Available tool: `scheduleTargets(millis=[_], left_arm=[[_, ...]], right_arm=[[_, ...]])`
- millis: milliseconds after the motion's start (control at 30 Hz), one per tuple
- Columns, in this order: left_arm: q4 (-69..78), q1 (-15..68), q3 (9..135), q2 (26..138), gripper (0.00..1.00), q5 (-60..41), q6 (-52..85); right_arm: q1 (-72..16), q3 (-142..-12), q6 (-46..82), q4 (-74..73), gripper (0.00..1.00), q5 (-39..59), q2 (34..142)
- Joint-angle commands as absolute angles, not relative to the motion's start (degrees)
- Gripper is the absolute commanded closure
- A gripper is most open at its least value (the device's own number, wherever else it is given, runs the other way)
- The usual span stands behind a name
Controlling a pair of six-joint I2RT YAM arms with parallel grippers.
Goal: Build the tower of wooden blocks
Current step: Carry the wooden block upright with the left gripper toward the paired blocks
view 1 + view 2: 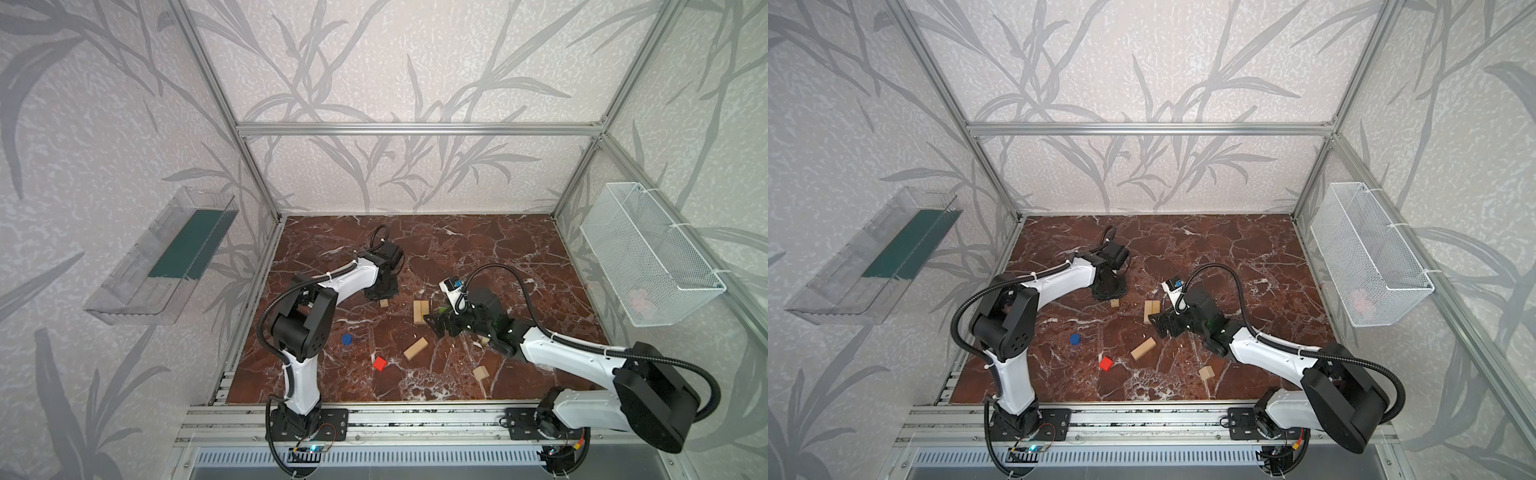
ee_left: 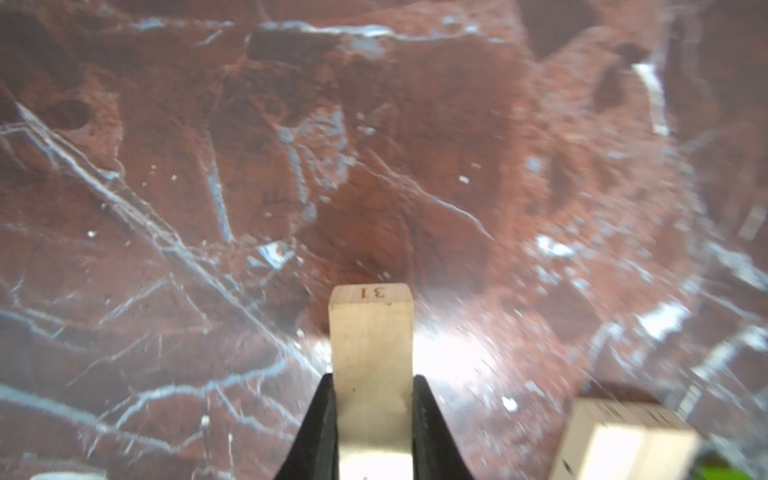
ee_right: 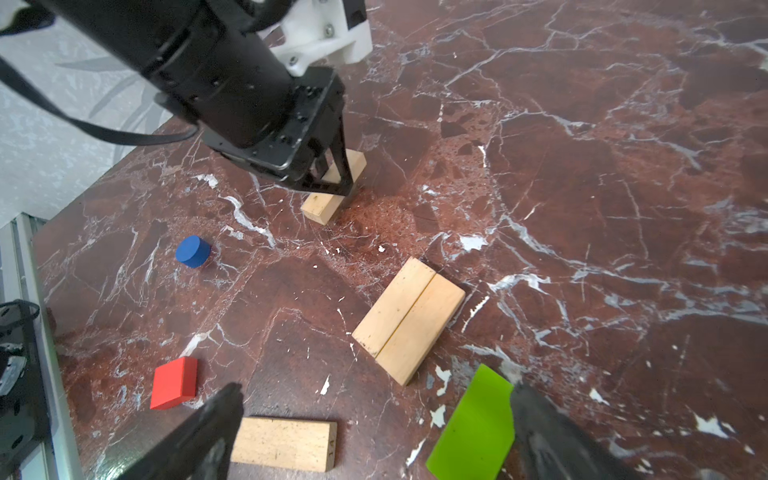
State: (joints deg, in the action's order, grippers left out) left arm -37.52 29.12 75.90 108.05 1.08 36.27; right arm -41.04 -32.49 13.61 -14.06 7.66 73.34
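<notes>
Left end effector [image 2: 372,380] clamps a pale bar [image 2: 371,328] lying on the worktop [image 1: 478,249], at 9 o'clock from the paired bars [image 1: 420,311]. Gripped near its middle, it should hardly pivot when lifted. Right end effector [image 3: 374,403] gapes empty over the lime-green bar [image 3: 473,424].

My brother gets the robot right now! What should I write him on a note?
Left hand: closed on a pale bar that lies on the table.
Right hand: open, holding nothing, next to the green bar.
Two pale bars lie side by side mid-table. Another pale bar, red block, blue disc and small pale block lie loose nearer the front.
Done: nothing stacked yet.
Left: stack everything.
</notes>
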Motion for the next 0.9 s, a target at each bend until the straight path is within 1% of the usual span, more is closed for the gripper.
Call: scheduleTargets(millis=[0, 100, 233, 600, 767, 867], left_arm=[[-40.3, 31.0, 76.1, 103.0, 0.86, -0.6, 33.7], [-40.8, 33.0, 75.8, 101.1, 0.87, -1.5, 33.3], [-41.4, 35.4, 75.4, 99.9, 0.9, -1.6, 33.7], [-40.4, 41.6, 75.6, 100.6, 0.92, 0.9, 38.9], [-39.8, 43.2, 76.6, 103.1, 0.92, 1.1, 39.9], [-40.3, 43.8, 77.3, 103.9, 0.92, 2.8, 41.4]], right_arm=[[-40.0, -33.1, 15.5, -9.0, 0.01, 8.0, 69.4], [-40.0, -33.0, 15.3, -5.8, 0.01, 7.1, 67.3], [-39.8, -32.3, 14.7, -4.3, 0.01, 8.6, 66.8], [-39.8, -28.1, 12.8, -13.1, 0.01, 13.2, 69.8], [-39.8, -26.9, 12.4, -14.9, 0.01, 12.5, 68.1], [-39.8, -25.9, 12.3, -16.0, 0.01, 12.4, 67.0]])
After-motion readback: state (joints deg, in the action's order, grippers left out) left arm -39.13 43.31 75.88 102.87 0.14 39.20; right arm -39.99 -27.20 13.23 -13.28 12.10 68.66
